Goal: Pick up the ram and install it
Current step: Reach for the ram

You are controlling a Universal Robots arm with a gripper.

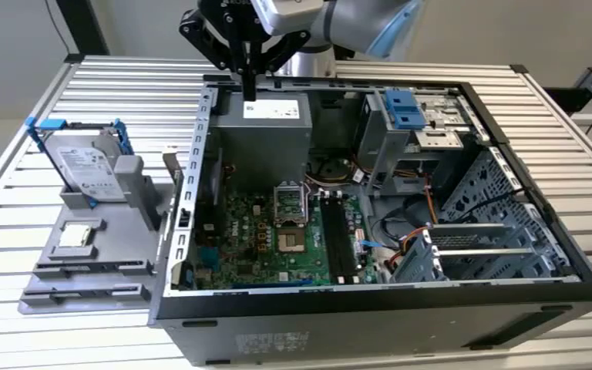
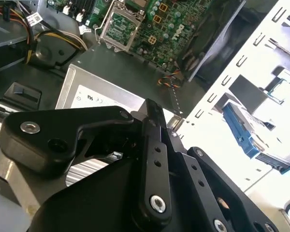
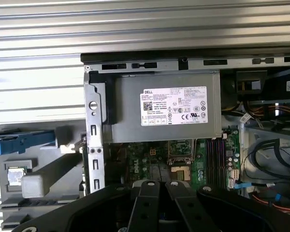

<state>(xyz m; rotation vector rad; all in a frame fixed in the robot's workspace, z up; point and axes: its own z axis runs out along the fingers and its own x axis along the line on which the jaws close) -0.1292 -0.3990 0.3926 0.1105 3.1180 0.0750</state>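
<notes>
Your tool [image 1: 247, 95] hangs pressed together above the power supply [image 1: 265, 142]; spread it and square it to the ram before closing in.

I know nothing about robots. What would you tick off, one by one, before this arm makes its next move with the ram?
1. Computer case open, motherboard exposed: ok.
2. Long black memory slots free to take a stick: ok, they look empty in the exterior view.
3. Gripper lined up over those slots: not ok. It hangs above the power supply, at the case's far edge.
4. Ram secured in the gripper: not ok, it is empty.
5. Hard drive out of the arm's way: ok. It stands in the grey holder outside the case, on the exterior view's left.
</notes>
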